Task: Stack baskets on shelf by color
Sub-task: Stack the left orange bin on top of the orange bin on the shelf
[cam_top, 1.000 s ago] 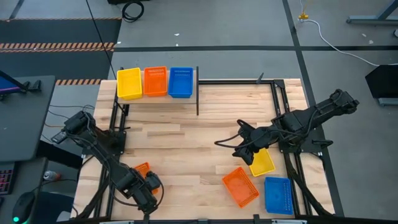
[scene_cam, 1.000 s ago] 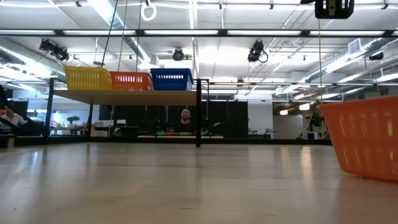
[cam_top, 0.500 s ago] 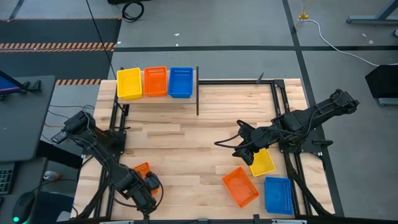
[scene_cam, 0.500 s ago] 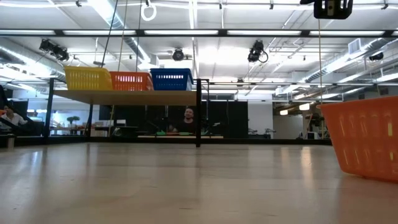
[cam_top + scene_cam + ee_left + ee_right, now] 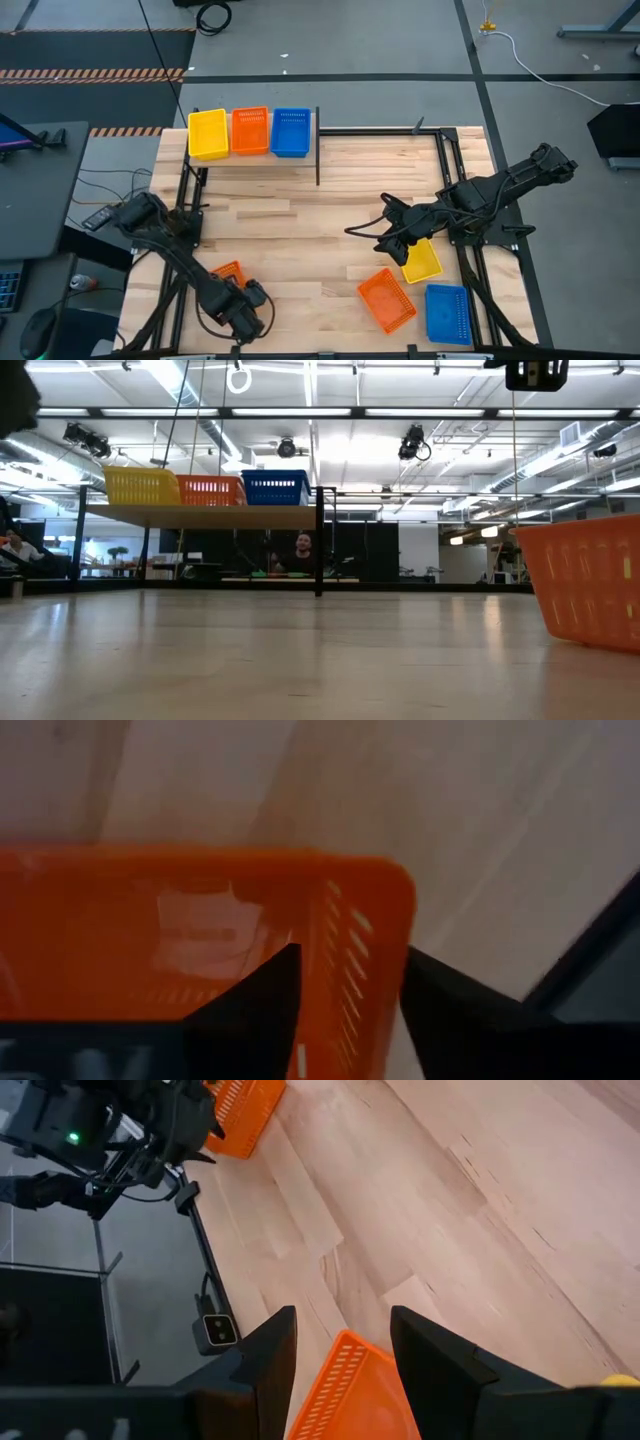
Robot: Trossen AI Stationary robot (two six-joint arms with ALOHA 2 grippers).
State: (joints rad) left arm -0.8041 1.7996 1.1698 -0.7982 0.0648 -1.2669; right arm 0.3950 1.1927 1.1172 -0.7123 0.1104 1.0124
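The shelf point(image 5: 250, 160) stands at the table's far left edge, a pale wood plank on thin black legs, carrying a yellow basket point(image 5: 207, 133), an orange basket point(image 5: 250, 130) and a blue basket point(image 5: 290, 132) side by side, filling its width. Bare wood table point(image 5: 300, 230) lies open between the arms. The left gripper point(image 5: 345, 985) straddles the perforated wall of a near orange basket point(image 5: 200, 930) at the near left edge, fingers apart either side. The right gripper point(image 5: 385, 240) hovers partly open, holding nothing, beside a loose yellow basket point(image 5: 422, 260), orange one point(image 5: 387, 300) and blue one point(image 5: 447, 312).
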